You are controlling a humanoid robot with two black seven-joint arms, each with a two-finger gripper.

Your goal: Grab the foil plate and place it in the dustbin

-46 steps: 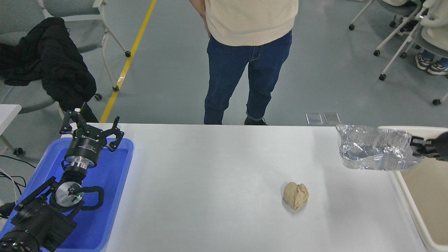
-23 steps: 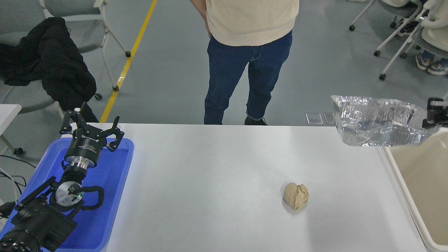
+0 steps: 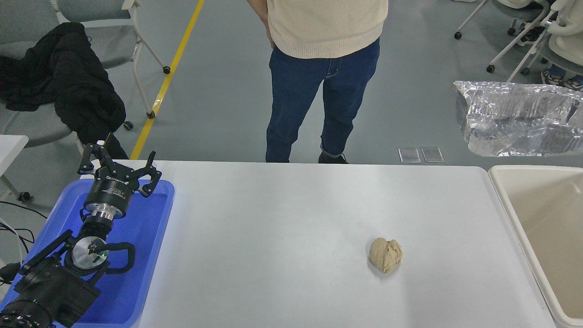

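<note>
The foil plate (image 3: 519, 119), a shiny wrinkled silver tray, hangs in the air at the upper right, above the far end of the dustbin (image 3: 503, 189), and runs out of the right edge. The dustbin is a cream-beige bin at the table's right end, with a bare inside. My right gripper is past the right edge and out of view. My left gripper (image 3: 119, 160) is open and empty, parked at the lower left over the blue tray.
A tan crumpled paper ball (image 3: 386, 255) lies on the white table, right of centre. A flat blue tray (image 3: 150, 255) sits at the left end. A person (image 3: 324, 77) stands at the far side. Chairs stand beyond.
The foil plate has risen and moved right, from the table's right end to above the dustbin. The right gripper, seen at its right end before, has left the picture.
</note>
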